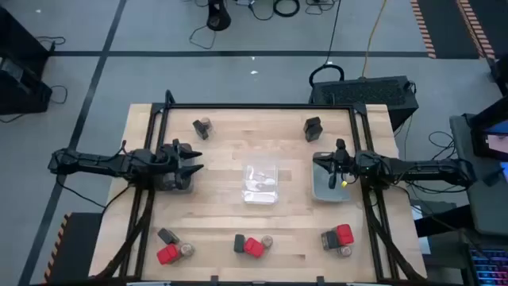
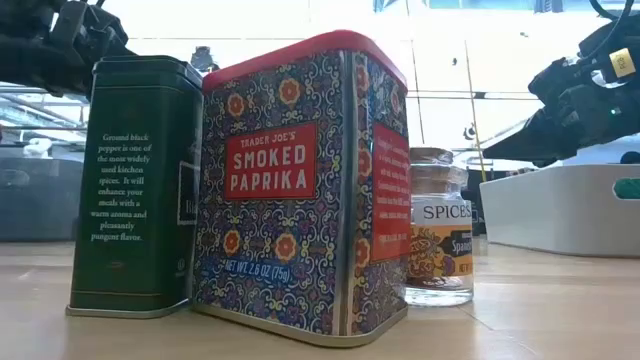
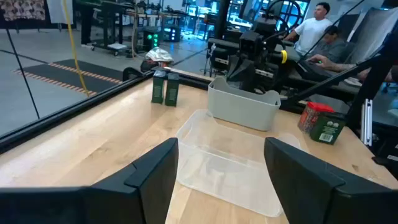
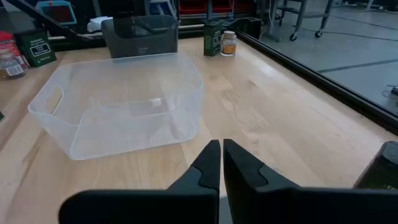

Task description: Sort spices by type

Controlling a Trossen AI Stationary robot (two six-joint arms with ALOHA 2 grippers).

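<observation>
L end effector [image 1: 197, 160] hangs over the dark tray [image 1: 176, 181] at the desk's [image 1: 238, 127] left side, fingers [image 3: 152, 177] spread apart, nothing between them. R end effector [image 1: 325, 165] sits above the grey tray [image 1: 330, 191] at the right side, fingers [image 4: 208, 165] pressed together, holding nothing. Clear tray [image 1: 260, 183] lies mid-desk between the two.

Spices are scattered in small groups. Along the near edge: left group w/ black box [image 1: 167, 236], red box [image 1: 167, 254] and jar [image 1: 187, 251]; middle group w/ black box [image 1: 240, 243], red box [image 1: 253, 247], jar [image 1: 267, 241]; right group w/ red box [image 1: 343, 233], a dark box beside it, jar [image 1: 345, 252]. Far side: black box plus jar [image 1: 203, 127] at left, two black boxes [image 1: 313, 127] at right.

Low view sits right up against one group: green-black pepper tin [image 2: 135, 190], paprika tin [image 2: 305, 185] touching it, jar labelled SPICES [image 2: 440, 240] just beside the paprika. All upright on the desk.

People [image 3: 320, 28] show beyond the desk in the L wrist view.
</observation>
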